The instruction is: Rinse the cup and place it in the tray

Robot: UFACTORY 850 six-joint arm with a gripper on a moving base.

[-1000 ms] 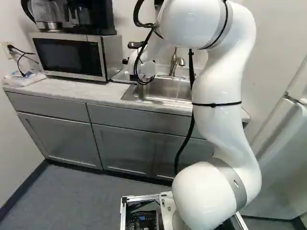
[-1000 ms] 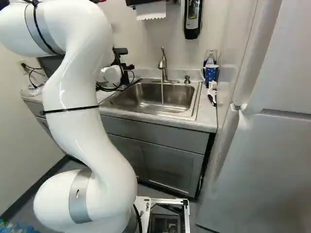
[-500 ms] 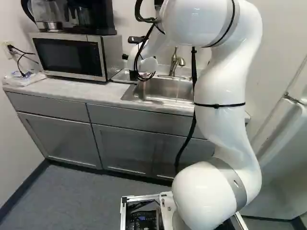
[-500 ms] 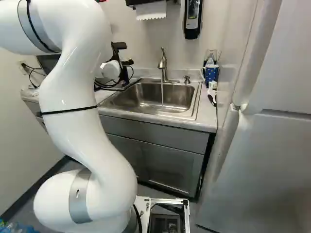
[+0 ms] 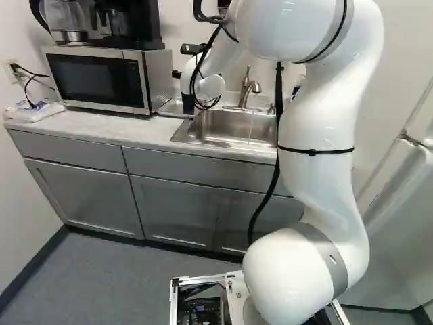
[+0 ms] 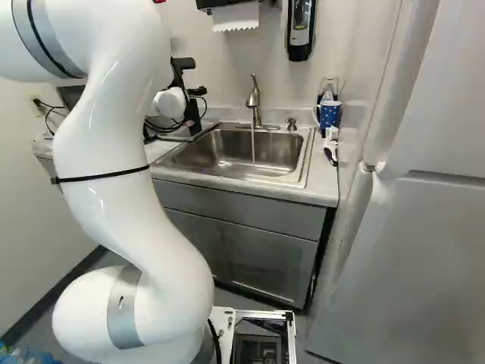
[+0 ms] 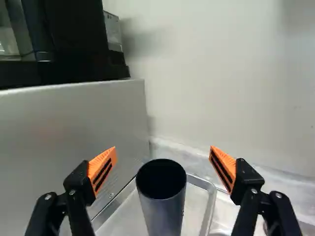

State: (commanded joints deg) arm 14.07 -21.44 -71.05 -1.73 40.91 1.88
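Fingers [image 7: 103, 169] apart, microwave [image 7: 74, 123] alongside

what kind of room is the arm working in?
Probably a small kitchen or break room: sink with running faucet, microwave on the counter, paper towels on the wall.

Kitchen, by sink [image 6: 235, 152] and microwave [image 5: 98, 80]
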